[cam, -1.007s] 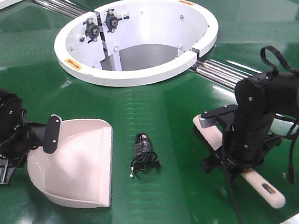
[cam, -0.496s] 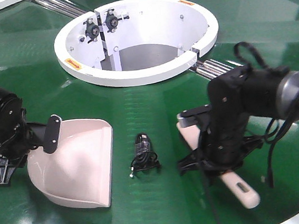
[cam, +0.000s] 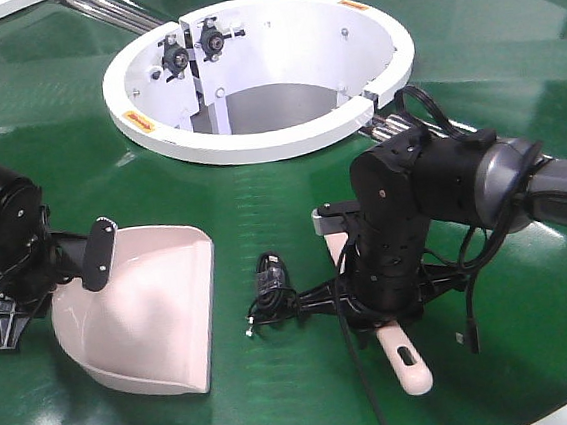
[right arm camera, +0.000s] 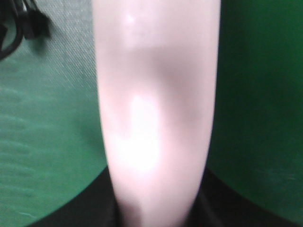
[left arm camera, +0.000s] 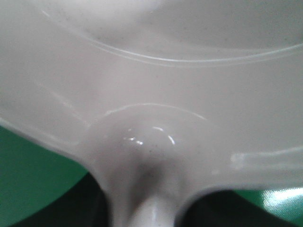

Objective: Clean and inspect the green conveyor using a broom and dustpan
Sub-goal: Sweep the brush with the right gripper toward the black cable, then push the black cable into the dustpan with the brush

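While left tool (cam: 66, 266) grips dustpan (cam: 153, 320), right tool (cam: 378, 302), wrist down, clamps broom (cam: 405, 356)

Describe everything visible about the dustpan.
The dustpan is a wide scoop of glossy pale pink-beige plastic with raised sides and a flat front lip. It rests on the green conveyor, its lip facing the black cable bundle without touching it. Its narrow handle neck runs between the fingers of the left gripper. Nothing lies in the pan.
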{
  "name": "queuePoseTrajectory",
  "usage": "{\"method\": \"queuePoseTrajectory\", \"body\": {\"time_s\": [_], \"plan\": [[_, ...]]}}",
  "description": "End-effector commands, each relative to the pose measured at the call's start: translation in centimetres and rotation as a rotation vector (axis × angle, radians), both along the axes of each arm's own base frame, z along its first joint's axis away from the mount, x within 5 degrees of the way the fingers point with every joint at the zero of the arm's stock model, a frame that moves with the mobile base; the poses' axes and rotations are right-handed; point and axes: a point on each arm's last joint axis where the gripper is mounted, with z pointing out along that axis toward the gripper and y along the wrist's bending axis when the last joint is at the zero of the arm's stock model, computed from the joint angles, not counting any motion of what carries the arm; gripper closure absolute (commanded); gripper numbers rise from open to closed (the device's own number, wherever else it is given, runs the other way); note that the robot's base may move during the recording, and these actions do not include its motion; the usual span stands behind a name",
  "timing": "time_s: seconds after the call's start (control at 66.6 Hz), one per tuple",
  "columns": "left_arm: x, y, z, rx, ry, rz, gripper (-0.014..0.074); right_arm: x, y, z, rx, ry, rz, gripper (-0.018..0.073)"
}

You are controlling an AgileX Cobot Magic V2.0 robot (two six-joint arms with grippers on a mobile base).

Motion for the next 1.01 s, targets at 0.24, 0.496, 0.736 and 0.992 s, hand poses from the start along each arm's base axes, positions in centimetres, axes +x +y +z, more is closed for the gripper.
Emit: {"method": "queuePoseTrajectory", "body": {"time_s": [0.24, 0.496, 0.736, 0.992], "plan": [[0.3, -0.1, 2.2, -0.004, -0.078, -0.005, 0.0602, 0.7, 1.2, 1.3, 0.121, -0.024, -0.027, 0.0552], [0.3, -0.1, 2.2, -0.004, -0.078, -0.005, 0.0602, 0.6, 2.3, 0.2, 0.156, 0.015, 0.005, 0.0552], [0.3, -0.1, 2.2, -0.004, -0.078, -0.005, 0.0602, 0.6, 5.4, 0.1, 0.145, 0.022, 0.091, 0.0552], [0.3, -0.1, 2.2, -0.004, -0.078, -0.005, 0.0602, 1.2, 9.7, 0.8, 0.148, 0.035, 0.182, 0.0552]]}}
